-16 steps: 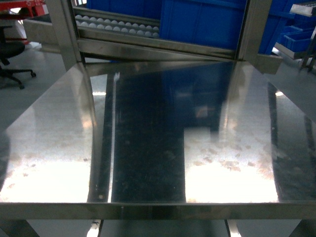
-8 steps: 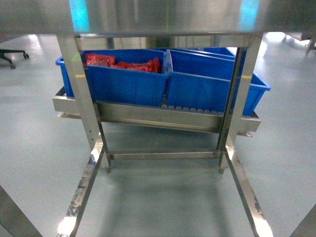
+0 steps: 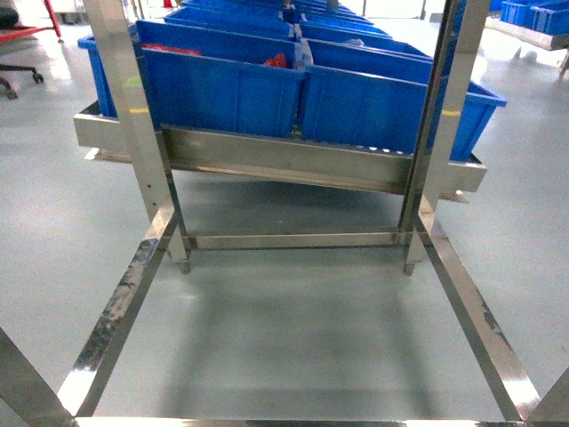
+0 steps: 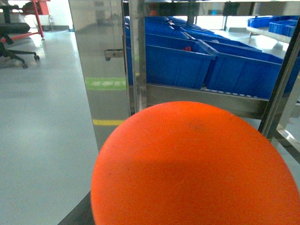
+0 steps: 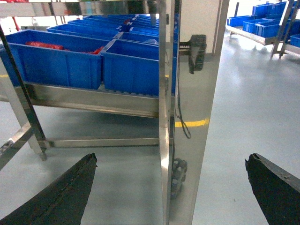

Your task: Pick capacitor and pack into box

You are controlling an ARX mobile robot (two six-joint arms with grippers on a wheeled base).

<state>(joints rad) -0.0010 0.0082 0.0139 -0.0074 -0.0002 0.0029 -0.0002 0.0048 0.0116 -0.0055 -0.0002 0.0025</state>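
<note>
A round orange-red face, the capacitor seen end-on and very close, fills the lower half of the left wrist view. It hangs off the floor in my left gripper, of which only a dark finger shows at the lower left. In the right wrist view my right gripper is open, its black fingertips far apart with nothing between them. A steel post stands beyond the gap. The box is out of view. Neither gripper shows in the head view.
Blue plastic bins sit in a row on a low steel roller rack, some holding red packets. Steel table legs and floor rails frame grey floor. An office chair stands far left.
The head view dropped from the shiny steel tabletop to below it. It now looks between the table legs at the blue bins and the floor frame.
</note>
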